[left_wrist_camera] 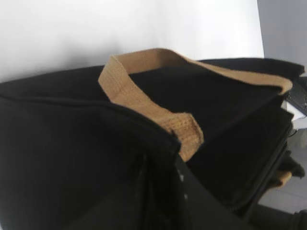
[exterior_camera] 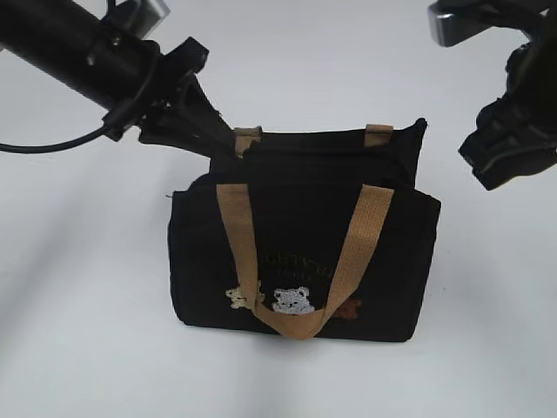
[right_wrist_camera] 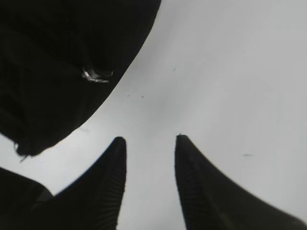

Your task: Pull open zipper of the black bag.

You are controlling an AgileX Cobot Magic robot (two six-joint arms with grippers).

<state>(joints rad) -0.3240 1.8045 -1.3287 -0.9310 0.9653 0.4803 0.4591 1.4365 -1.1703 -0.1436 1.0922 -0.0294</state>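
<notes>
bag [exterior_camera: 305, 252] upright mid-table; right gripper [right_wrist_camera: 149, 143] parted, empty, off bag's right end, silver pull [right_wrist_camera: 96, 75] glinting near it; left gripper [exterior_camera: 228, 139] at bag's back-left corner, grip unclear; judgement: pulling over, open both grippers and withdraw from bag

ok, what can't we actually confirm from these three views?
- Zipper state: exterior view, hidden behind the black bag top edge; the wrist views don't show it clearly.
- Left hand grip: bag fabric hides the tips.
- Lettering on the bag's front: too blurred.
- Right hand: apart, nothing between.
</notes>
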